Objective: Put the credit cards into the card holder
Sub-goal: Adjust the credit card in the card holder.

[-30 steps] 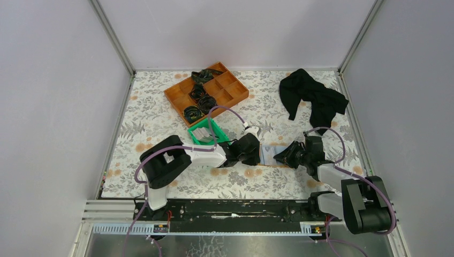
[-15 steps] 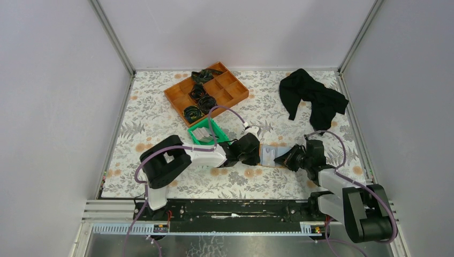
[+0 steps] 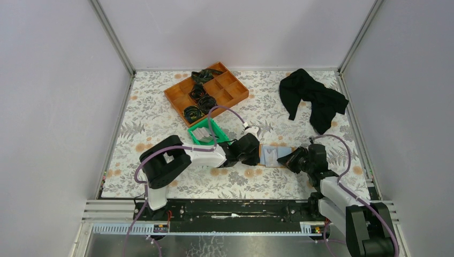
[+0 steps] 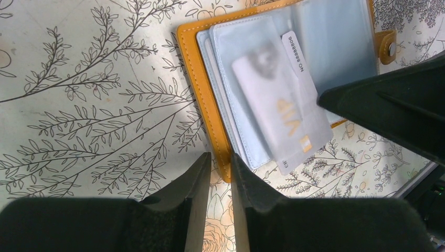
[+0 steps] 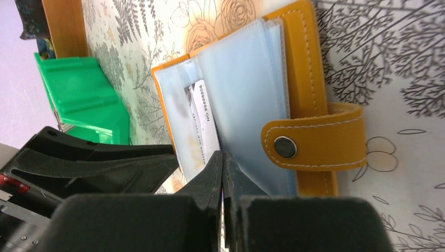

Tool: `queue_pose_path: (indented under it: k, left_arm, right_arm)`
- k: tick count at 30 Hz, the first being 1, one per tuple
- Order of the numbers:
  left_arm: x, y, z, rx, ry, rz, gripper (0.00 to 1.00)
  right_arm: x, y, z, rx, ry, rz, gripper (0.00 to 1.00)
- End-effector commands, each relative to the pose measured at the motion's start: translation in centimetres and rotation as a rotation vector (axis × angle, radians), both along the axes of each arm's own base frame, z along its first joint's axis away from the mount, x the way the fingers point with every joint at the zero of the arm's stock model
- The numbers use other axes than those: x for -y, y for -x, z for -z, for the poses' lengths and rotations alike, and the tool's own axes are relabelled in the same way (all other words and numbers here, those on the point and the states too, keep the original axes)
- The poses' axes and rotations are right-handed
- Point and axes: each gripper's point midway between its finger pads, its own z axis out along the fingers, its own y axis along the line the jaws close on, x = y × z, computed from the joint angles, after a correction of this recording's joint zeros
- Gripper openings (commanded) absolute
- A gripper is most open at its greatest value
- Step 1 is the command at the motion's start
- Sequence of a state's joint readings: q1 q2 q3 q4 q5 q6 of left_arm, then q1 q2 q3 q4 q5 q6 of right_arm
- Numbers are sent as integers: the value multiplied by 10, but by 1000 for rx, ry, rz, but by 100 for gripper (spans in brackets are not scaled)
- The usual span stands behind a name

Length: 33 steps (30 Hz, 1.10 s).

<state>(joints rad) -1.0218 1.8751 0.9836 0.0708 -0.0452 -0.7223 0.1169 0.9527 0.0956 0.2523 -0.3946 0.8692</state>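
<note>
The orange card holder [image 4: 202,79] lies open flat, a whitish credit card [image 4: 283,113] partly inside its sleeve.

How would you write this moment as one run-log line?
step: card insertion | card holder: open | credit card: partly inserted, end out | left gripper: at holder edge, grip unclear | right gripper: shut, tips by card

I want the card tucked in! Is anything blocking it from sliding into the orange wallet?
Nothing visible blocks it. The card is already partway inside a clear sleeve of the open card holder, one end poking out. The right gripper, jaws shut, sits right at that end.
</note>
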Motion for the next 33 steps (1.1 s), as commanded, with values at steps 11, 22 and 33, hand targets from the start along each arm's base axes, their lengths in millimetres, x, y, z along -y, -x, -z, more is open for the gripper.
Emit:
queue_pose_path:
  k: [11,22,33]
  left_arm:
    - [-98,91,90,-308,-419,120,29]
    - [-97,88,88,-299,-421,123,29]
    - [-96,89,90,-304,-423,128,28]
  right_arm:
    - [11,-24,0,59,51,68,0]
    - [17,-16,-7,66,119,35,29]
    - [-3,-5,7,3,36,-65,43]
